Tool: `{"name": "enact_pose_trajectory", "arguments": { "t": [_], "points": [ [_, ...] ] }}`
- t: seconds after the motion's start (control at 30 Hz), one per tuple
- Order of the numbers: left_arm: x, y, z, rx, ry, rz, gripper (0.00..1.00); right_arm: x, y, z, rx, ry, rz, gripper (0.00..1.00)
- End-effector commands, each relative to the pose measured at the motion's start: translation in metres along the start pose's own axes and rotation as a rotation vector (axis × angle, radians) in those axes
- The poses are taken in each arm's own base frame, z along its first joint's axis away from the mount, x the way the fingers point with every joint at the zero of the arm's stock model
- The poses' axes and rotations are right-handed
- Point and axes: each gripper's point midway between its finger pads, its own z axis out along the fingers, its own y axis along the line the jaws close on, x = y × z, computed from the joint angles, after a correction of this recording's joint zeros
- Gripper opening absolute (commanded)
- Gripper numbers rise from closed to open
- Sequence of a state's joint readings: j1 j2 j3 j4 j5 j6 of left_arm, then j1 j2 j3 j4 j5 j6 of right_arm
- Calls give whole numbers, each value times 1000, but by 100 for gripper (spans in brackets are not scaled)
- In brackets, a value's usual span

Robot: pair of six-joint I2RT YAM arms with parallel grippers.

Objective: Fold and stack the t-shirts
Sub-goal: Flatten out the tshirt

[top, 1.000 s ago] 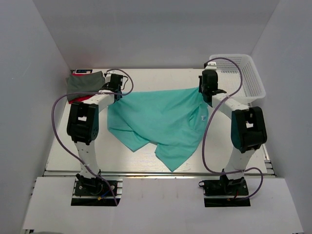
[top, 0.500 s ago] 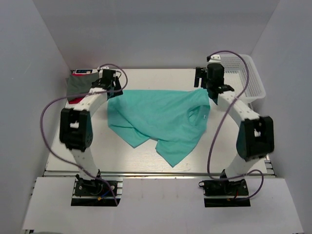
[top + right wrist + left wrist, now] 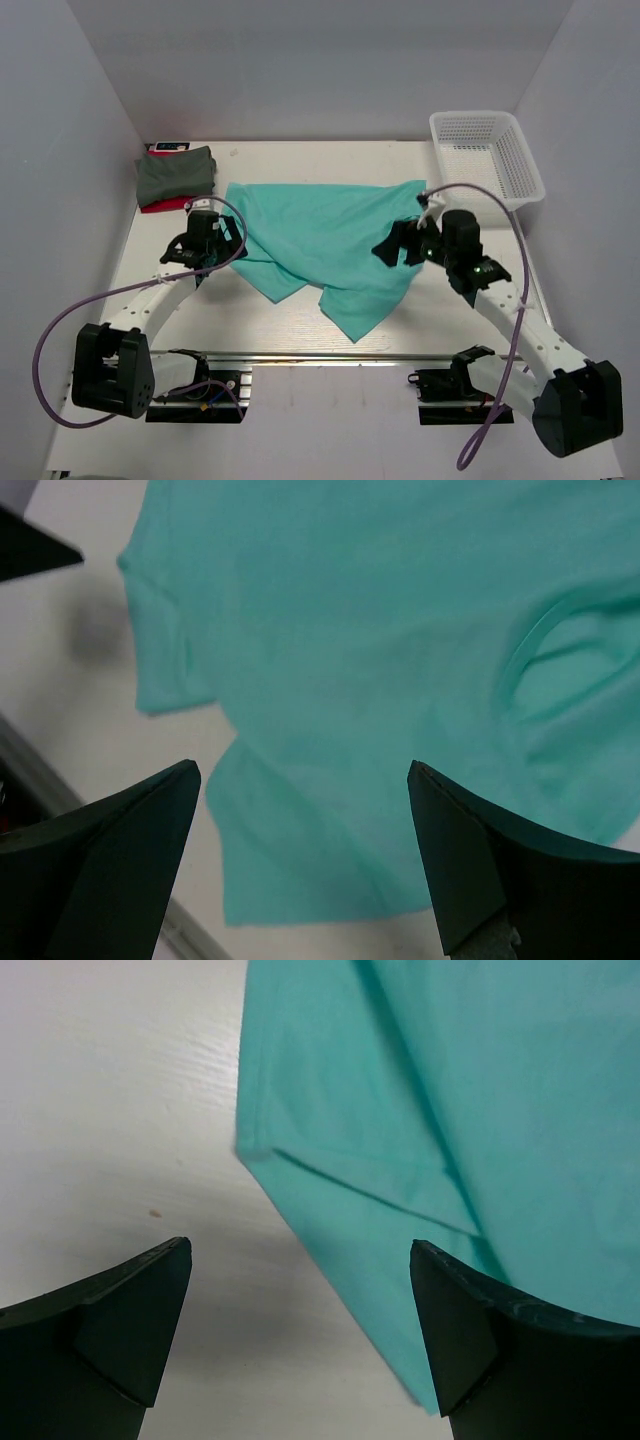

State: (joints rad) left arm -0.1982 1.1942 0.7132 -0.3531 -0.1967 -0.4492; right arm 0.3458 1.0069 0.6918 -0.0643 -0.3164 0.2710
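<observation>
Both sets of jaws open over a shirt on the surface point(image 3: 300, 160). The teal t-shirt point(image 3: 320, 235) lies spread in the middle, its far edge drawn fairly straight and its near edge rumpled, one point of cloth reaching toward my bases. My left arm point(image 3: 150, 300) reaches in low from the left. My left jaws stand wide apart with nothing between them, hanging over the shirt's left edge. In the left wrist view the cloth point(image 3: 450, 1090) is doubled over there in a flat fold, bare surface point(image 3: 110, 1110) beside it.

My right arm point(image 3: 500, 300) comes in from the right. My right jaws are likewise spread wide and hold nothing, poised above the shirt's right half. The right wrist view looks down on the cloth point(image 3: 380, 660), with the collar point(image 3: 540, 670) showing toward the right.

At the far left corner a folded dark grey-green t-shirt point(image 3: 175, 172) sits on top of a red t-shirt point(image 3: 165, 205), well apart from my jaws. A white mesh basket point(image 3: 527, 165) stands at the far right corner.
</observation>
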Motion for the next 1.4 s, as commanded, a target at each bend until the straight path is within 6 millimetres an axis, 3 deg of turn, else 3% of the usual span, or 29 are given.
{"name": "enact_pose_trajectory", "arguments": {
  "t": [0.0, 0.07, 0.2, 0.27, 0.37, 0.6, 0.73, 0.9, 1.13, 1.23, 1.37],
  "points": [
    [5, -19, -1, 123, -13, -12, 100, 49, 29, -10, -134, 133, 91, 90],
    [5, -19, -1, 123, -13, -3, 98, 78, 29, -14, -116, 232, 106, 90],
    [9, 2, 6, 7, -20, -25, 98, 136, 43, -17, -126, 391, 67, 90],
    [5, 2, 12, -2, -28, -17, 97, 150, 38, -19, -73, 436, 48, 90],
    [5, 0, 20, -2, -28, -17, 91, 177, 51, -22, -74, 549, -32, 90],
    [22, 2, 49, -39, 48, 1, 87, 195, 65, -13, -1, 612, -194, 90],
    [21, -2, 53, -22, 41, -2, 81, 198, 59, -4, 105, 608, -292, 89],
    [21, 1, 54, -34, 34, -2, 76, 206, 65, 0, 129, 631, -342, 87],
    [15, 3, 58, -65, 20, -1, 76, 210, 70, 1, 136, 648, -379, 86],
    [14, 4, 68, -93, 31, -8, 69, 212, 72, 1, 131, 658, -401, 86],
    [19, 4, 75, -119, 82, -3, 45, 222, 64, 2, 163, 689, -411, 81]
  ]
}}
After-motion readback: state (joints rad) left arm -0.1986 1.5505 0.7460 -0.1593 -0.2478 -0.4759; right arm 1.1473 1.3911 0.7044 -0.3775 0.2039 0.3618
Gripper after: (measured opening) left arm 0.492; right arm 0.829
